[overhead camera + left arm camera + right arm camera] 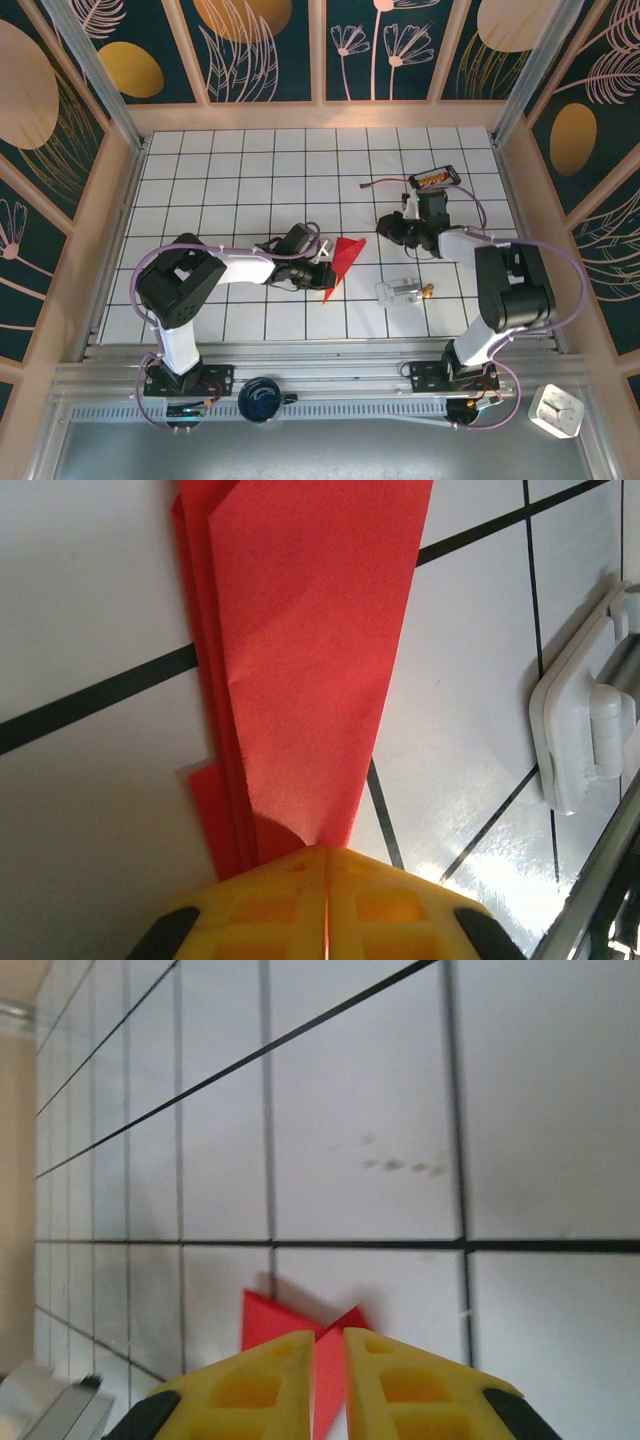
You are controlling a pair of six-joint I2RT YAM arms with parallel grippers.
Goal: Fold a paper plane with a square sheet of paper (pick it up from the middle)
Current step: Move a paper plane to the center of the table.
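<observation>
The left gripper (322,268) is clamping the paper plane (341,262) at its left edge. Its 2 yellow jaws are pressing together with only a hairline seam between them, and the folded red layers are fanning out from the tips. The plane is sitting over the middle tiles of the white grid table (200,180), its point aiming toward the arms' bases. The right gripper (388,228) is hovering just right of the plane's wide end, apart from it, its jaws standing a narrow slit apart and gripping nothing. A clear plastic piece (400,291) is lying near the plane's right side.
</observation>
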